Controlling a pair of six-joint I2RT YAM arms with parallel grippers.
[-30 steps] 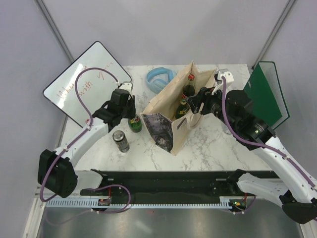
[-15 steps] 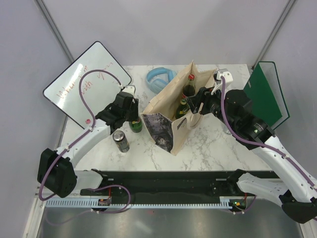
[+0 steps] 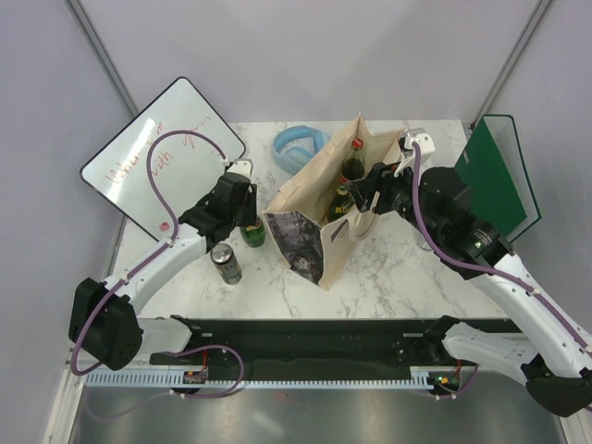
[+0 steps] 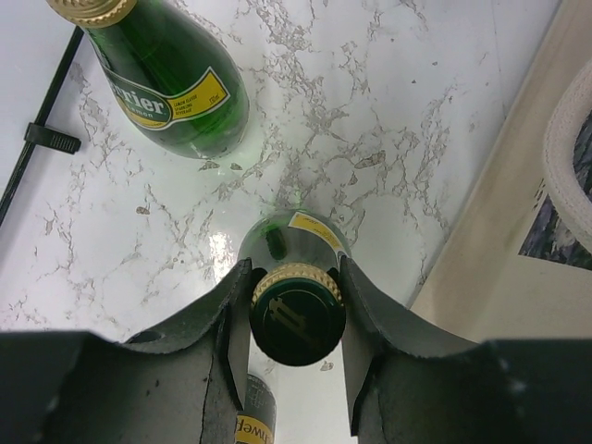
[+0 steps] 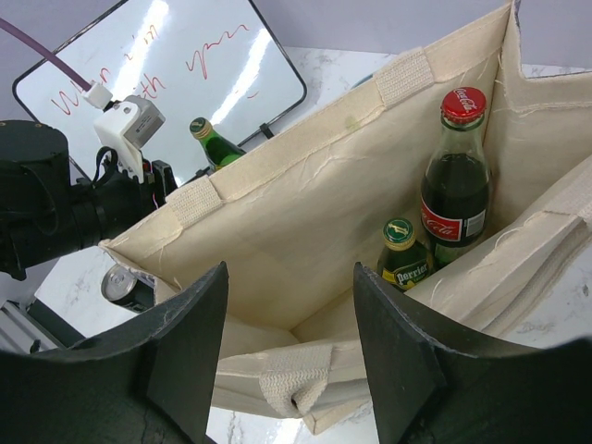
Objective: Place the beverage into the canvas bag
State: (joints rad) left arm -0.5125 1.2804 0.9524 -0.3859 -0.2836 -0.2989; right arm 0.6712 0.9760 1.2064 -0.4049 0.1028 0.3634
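Observation:
The beige canvas bag stands open mid-table, its dark picture facing the near side. Inside it stand a cola bottle and a small green Perrier bottle. My left gripper is to the left of the bag, over a green bottle that stands on the marble. Its jaws press the gold-rimmed cap from both sides. In the top view this gripper sits right above that bottle. My right gripper is partly open over the bag's near rim, holding nothing.
A second green Perrier bottle stands just beyond the held one. A drink can stands near the left arm. A whiteboard leans at the left, blue headphones lie behind the bag, and a green board is at the right.
My left gripper has shifted slightly right and nearer, onto the green bottle's top. The right arm and the bag have not moved.

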